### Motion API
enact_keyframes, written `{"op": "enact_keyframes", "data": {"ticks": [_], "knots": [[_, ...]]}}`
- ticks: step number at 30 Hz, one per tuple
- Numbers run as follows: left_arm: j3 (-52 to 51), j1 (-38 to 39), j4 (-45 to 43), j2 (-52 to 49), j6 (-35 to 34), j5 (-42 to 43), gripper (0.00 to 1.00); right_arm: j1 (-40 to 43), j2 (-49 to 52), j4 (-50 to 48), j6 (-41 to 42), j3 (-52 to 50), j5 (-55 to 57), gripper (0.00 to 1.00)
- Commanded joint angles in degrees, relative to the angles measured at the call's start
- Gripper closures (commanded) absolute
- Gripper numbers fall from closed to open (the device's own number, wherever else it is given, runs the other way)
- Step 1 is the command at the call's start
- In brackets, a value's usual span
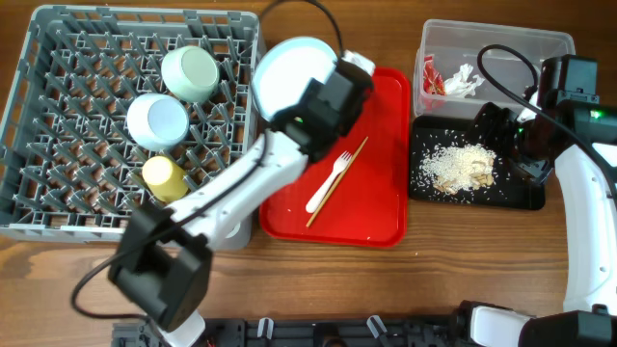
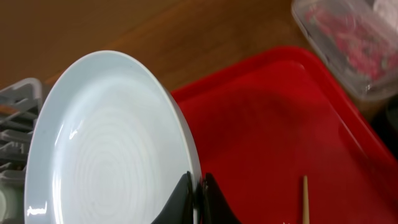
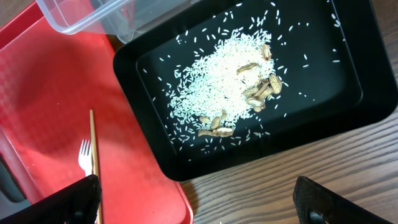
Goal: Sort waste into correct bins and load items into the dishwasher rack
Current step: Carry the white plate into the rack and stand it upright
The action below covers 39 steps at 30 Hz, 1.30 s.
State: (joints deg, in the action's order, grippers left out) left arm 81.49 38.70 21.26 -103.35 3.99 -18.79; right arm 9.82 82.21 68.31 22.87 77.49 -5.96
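Plates: one white plate (image 1: 289,69), tilted, top centre of the overhead view, at the right edge of the rack and above the upper left corner of the red tray.
Left jaws: pinching the plate's rim, one on each face.
Right jaws: spread wide, gripping nothing, above the black tray at the right.
Rack: one grey rack (image 1: 58,193), left side of the desk (image 1: 482,241).
Bowls: two in the rack, a pale green bowl (image 1: 190,73) and, lower left of it, a pale blue bowl (image 1: 157,120).
Cups: one yellow cup (image 1: 164,175), in the rack just below the blue bowl.
Red tray (image 1: 376,212): one, centre; carries one white fork (image 1: 318,198) and one chopstick (image 1: 359,151), touching.
Clear tub (image 1: 549,43): one, upper right; holds one red-and-white wrapper (image 1: 434,82) and one tissue (image 1: 465,82).
Black tray (image 1: 424,188): one, just below the tub; holds one heap of rice (image 1: 458,166) with a few brown scraps (image 3: 264,90).
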Motion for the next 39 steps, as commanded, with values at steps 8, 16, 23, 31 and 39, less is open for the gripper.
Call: {"op": "enact_keyframes", "data": {"ticks": [8,16,23,31,39], "knots": [[1.14,-17.11,-0.92,9.62,-16.13,28.98,0.96,0.07,-0.74,-0.07,-0.35,0.66,0.20,0.00],[1.14,-28.39,-5.07,9.51,-31.67,48.85,0.96,0.07,-0.74,-0.04,-0.35,0.66,0.20,0.00],[1.11,-34.14,-5.75,8.57,-37.99,53.33,0.96,0.07,-0.74,-0.07,-0.28,0.66,0.17,0.00],[1.03,-37.90,-4.70,4.52,-37.92,54.99,0.96,0.07,-0.74,0.20,-0.31,0.66,0.20,0.00],[1.03,-41.44,-4.42,3.89,-37.88,54.99,0.96,0.07,-0.74,0.20,-0.28,0.66,0.17,0.00]]}}
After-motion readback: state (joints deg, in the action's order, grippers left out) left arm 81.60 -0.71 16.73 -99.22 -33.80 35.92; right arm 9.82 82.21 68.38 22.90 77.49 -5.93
